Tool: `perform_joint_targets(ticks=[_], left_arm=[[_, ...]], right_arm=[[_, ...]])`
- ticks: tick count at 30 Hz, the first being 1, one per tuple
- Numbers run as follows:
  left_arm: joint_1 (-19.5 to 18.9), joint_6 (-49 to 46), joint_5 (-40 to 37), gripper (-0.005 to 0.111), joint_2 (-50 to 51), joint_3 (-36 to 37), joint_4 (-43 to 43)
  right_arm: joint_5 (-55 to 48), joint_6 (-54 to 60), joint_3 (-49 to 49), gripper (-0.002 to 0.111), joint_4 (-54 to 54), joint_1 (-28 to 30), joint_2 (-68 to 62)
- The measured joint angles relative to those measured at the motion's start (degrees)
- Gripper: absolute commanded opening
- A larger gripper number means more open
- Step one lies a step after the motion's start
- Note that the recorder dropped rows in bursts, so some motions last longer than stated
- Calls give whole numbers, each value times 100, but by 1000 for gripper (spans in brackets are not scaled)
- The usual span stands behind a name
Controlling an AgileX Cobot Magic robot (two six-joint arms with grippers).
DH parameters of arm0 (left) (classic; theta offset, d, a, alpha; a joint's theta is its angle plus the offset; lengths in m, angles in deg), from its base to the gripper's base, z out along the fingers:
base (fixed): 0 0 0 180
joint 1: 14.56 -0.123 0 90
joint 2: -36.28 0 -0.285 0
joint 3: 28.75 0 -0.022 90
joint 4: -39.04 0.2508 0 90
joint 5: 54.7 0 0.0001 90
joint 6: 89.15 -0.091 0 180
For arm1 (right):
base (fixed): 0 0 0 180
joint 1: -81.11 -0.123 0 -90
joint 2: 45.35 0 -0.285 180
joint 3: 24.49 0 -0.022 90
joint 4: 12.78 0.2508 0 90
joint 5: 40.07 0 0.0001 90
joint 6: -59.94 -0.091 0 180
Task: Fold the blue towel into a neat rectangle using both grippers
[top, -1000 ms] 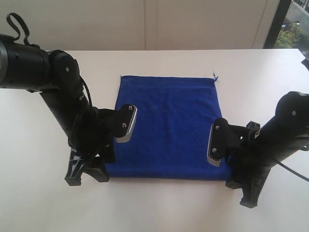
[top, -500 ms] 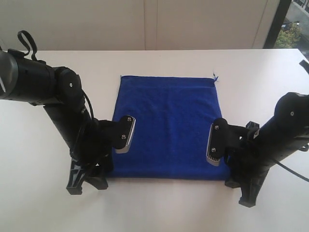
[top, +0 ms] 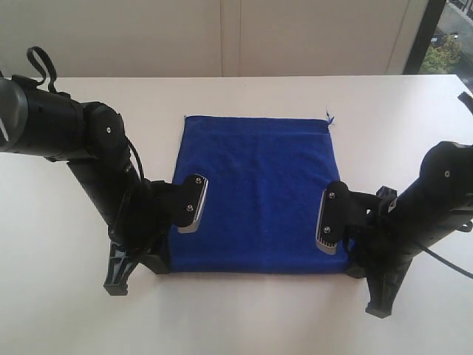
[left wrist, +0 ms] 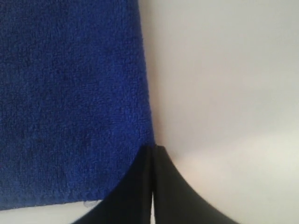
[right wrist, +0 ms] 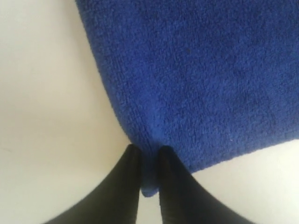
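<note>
At lower left, the black forked left gripper (left wrist: 153,150) is clenched at the edge of the deep royal-blue microfibre towel (top: 255,192), which is spread flat mid-frame; whether cloth is caught cannot be told. At lower right, its corner is pinched by the black right gripper (right wrist: 148,156). The fold could be skewed by a one-sided hold.

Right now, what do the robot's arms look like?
The left arm and right arm are black, jointed tubes. The left has a strap loop and a cable. Each carries a ribbed silver pad with screws, and forked black jaws.
</note>
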Motion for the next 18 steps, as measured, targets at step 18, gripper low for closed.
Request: perform_joint_targets(ticks=[18], left_arm=[[0,749,-453,0,-738,10,121]], right_arm=[[-716,0,0,1,0,0,954]])
